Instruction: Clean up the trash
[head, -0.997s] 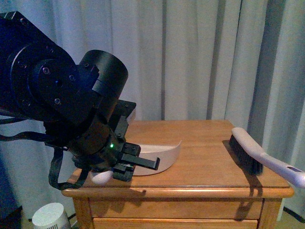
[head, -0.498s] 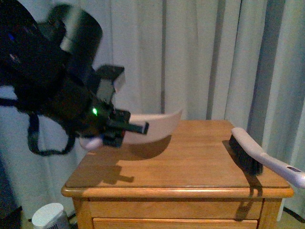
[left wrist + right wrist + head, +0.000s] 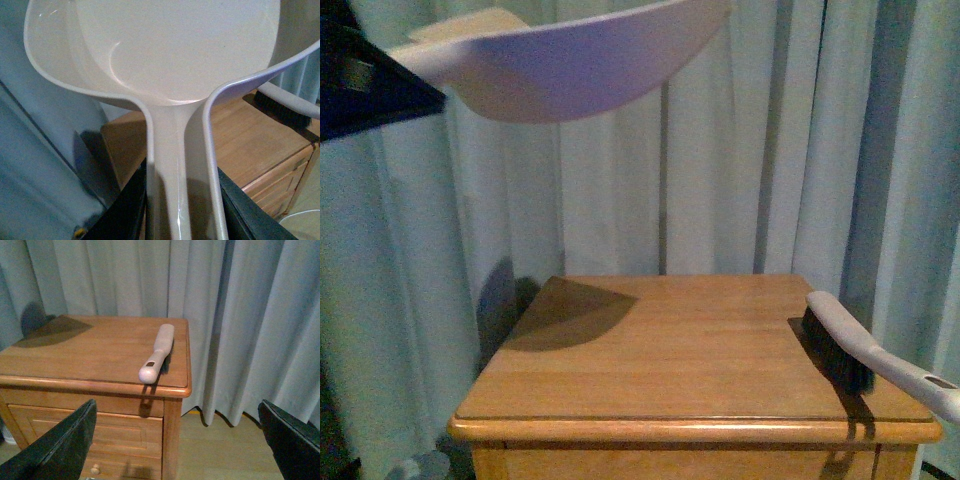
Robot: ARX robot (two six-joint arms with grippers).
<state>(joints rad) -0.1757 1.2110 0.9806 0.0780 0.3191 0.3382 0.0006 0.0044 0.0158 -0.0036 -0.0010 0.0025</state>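
Tally across the views: one white dustpan (image 3: 570, 60), one brush (image 3: 860, 350) with dark bristles and a pale handle, and one wooden cabinet (image 3: 690, 380) before grey curtains (image 3: 760, 150). The dustpan hangs high above the cabinet's left rear, where a shadow (image 3: 565, 312) falls. The brush lies along the right edge, its handle end at the front. The left gripper (image 3: 182, 210) has its black fingers (image 3: 125, 210) pinching the dustpan's handle from both sides. The right gripper (image 3: 175, 445) has its fingers (image 3: 60, 445) spread wide, off the cabinet. The crumpled paper trash shows in no view, so its place and look cannot be told
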